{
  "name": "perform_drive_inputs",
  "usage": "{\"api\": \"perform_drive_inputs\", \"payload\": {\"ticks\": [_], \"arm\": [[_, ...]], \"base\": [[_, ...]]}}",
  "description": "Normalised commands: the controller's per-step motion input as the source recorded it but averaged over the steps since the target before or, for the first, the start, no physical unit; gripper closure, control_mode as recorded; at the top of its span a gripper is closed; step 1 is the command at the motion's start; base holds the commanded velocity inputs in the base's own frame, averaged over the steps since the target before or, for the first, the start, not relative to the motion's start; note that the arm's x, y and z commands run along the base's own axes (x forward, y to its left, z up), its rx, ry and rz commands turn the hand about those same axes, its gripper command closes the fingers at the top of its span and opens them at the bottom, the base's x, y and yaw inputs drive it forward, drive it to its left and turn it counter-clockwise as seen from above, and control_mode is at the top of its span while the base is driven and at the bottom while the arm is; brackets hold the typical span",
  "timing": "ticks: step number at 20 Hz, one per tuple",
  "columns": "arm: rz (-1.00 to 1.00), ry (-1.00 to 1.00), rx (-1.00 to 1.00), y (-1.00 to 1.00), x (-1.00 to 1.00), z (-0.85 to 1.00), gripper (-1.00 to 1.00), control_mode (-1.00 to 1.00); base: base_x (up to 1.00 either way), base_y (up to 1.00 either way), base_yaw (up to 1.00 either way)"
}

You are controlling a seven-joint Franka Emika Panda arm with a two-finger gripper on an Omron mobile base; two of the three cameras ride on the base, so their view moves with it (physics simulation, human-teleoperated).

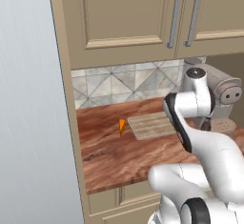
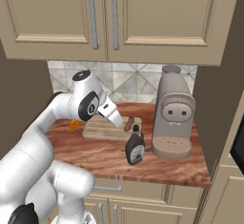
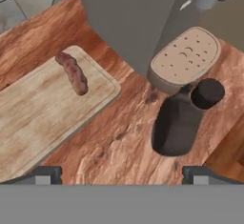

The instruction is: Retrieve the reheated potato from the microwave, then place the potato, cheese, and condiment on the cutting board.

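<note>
The potato (image 3: 72, 73) (image 2: 128, 124) lies on the cutting board (image 3: 43, 118) (image 2: 100, 128) (image 1: 151, 125), near the corner closest to the coffee machine. The condiment (image 3: 177, 125) (image 2: 135, 147) stands on the counter just in front of the board's right end, to the left of the machine. The cheese (image 1: 122, 126) (image 2: 74, 124) sits on the counter at the board's left end, partly hidden by my arm in the right base view. My gripper (image 3: 122, 175) hovers open above the counter between board and bottle, with nothing between its fingertips (image 3: 44, 174). A dark sliver at the far right may be the microwave (image 2: 238, 147).
A beige coffee machine (image 2: 174, 113) (image 1: 224, 94) with a perforated drip tray (image 3: 186, 56) stands at the right of the counter. Closed wall cabinets (image 2: 109, 18) hang above. A tall panel (image 1: 28, 123) borders the counter on the left.
</note>
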Motion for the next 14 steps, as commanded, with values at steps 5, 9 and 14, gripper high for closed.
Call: {"api": "perform_drive_inputs", "payload": {"ticks": [5,9,14], "arm": [[-0.10,0.00,0.00,0.00,-0.60,0.26,-1.00,-1.00],[-0.02,0.00,-0.03,-0.05,-0.48,0.09,-1.00,-1.00],[0.00,0.06,-0.03,-0.12,-0.33,0.02,-1.00,-1.00]], "base": [[0.00,0.00,0.00],[0.00,0.00,0.00],[0.00,0.00,0.00]]}}
